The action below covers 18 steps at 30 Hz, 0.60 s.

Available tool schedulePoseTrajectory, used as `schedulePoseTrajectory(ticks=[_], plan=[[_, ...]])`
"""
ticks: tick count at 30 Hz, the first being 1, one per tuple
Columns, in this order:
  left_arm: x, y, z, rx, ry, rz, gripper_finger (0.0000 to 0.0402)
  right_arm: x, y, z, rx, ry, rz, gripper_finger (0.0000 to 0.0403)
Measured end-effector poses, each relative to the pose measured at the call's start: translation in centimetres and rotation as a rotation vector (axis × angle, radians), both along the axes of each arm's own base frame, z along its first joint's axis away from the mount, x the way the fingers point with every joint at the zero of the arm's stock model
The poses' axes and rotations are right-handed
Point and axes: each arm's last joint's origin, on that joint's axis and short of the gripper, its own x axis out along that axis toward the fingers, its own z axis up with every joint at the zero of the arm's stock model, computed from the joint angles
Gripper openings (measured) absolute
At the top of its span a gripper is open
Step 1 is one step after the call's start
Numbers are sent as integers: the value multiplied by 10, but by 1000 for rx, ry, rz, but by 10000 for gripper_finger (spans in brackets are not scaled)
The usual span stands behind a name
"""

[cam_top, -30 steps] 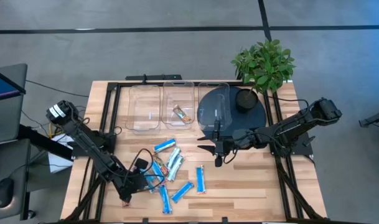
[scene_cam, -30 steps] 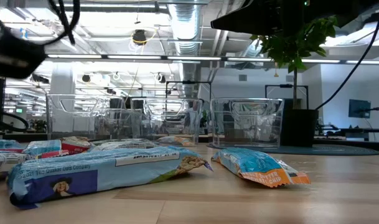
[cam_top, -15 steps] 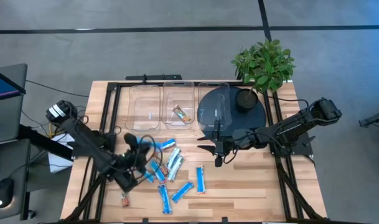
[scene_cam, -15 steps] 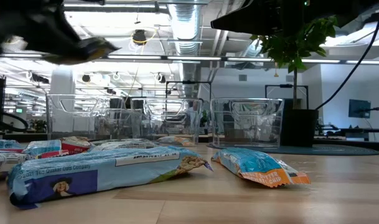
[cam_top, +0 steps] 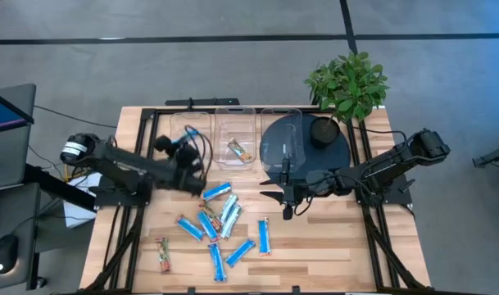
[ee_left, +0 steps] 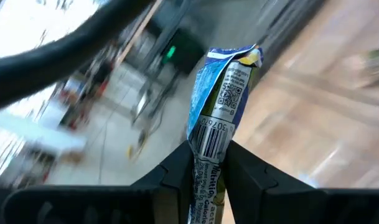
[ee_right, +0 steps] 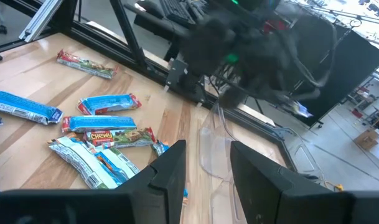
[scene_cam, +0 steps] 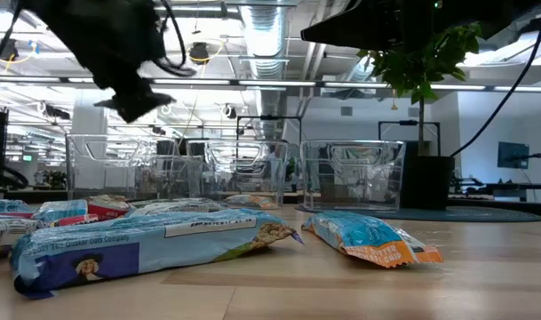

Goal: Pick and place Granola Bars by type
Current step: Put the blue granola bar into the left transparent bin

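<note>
My left gripper point(ee_left: 211, 169) is shut on a blue-wrapped granola bar point(ee_left: 221, 99) and hangs in the air by the clear left bin point(cam_top: 190, 146). In the high view the bar's blue tip point(cam_top: 192, 129) shows over that bin. Several more bars lie flat on the wood: blue ones point(cam_top: 217, 192), a silvery-green one point(cam_top: 229, 215) and a red-brown one point(cam_top: 163, 254). An orange-brown bar point(cam_top: 239, 150) lies in the middle bin point(cam_top: 235, 131). My right gripper point(cam_top: 286, 202) waits open and empty in front of the right bin point(cam_top: 282, 139). My left gripper pinches the blue bar's near end point(ee_left: 208, 152) between its two fingers point(ee_left: 177, 177). The bar runs along the fingers and sticks out well past their tips, its crimped far end point(ee_left: 242, 55) free. It is lifted clear of the table.
Three clear bins stand in a row at the far side. A dark round mat point(cam_top: 331, 156) carries a potted plant point(cam_top: 347, 86) at the far right. A black frame rail point(cam_top: 147, 164) runs along the table's left side. Bare wood lies at the near right point(cam_top: 331, 254).
My left gripper, shut on the blue bar, has risen from the near left of the table and swung toward the far edge, up to the left bin, turning its wrist as it went. The red-brown bar near where it started has stayed put.
</note>
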Motion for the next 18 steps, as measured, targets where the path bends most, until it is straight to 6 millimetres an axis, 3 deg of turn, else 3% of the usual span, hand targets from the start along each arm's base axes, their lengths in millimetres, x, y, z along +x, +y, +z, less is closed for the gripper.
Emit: schedulePoseTrajectory(ticks=[7,14,18], plan=[[12,48,-6,-181,7,149,73,0,0,0,0,0,0,118],[35,71,-5,-321,-10,-14,73,0,0,0,0,1,0,118],[37,80,-4,-354,4,-55,73,0,0,-2,-7,24,-1,118]])
